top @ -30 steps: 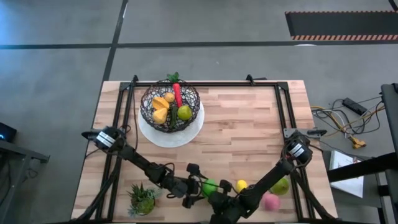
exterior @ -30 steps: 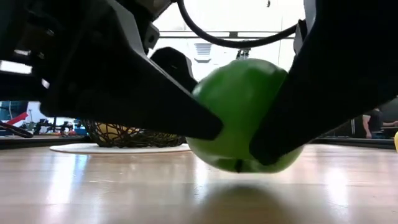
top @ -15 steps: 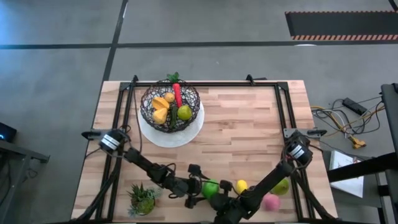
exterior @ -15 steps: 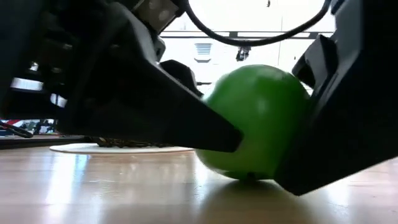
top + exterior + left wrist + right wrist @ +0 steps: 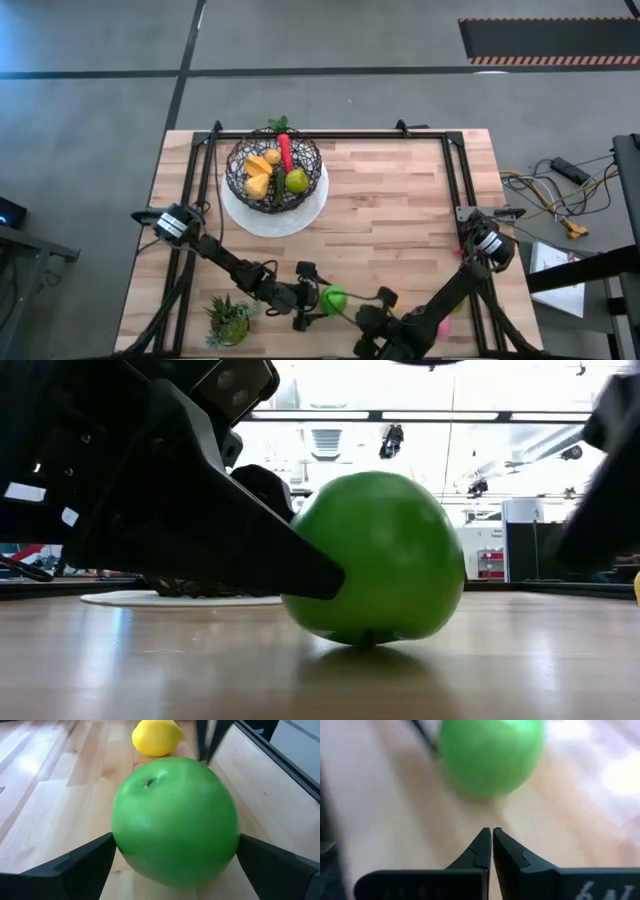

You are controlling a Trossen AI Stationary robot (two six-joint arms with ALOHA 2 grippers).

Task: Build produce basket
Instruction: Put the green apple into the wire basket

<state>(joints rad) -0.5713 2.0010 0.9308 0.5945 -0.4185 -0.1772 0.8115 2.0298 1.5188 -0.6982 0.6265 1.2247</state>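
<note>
At the counter's [image 5: 400,200] near edge, the left end effector [image 5: 175,865] sits spread wide around a green apple [image 5: 175,822] resting on the wood. The right end effector [image 5: 491,842], clenched empty, hovers just beside it. Far left, the basket [image 5: 275,170] holds produce [image 5: 270,170].

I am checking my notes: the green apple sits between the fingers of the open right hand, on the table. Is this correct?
Not quite: it is the open left hand whose fingers flank the green apple on the table, as the left wrist view shows. The right hand is shut, apart from it.
</note>
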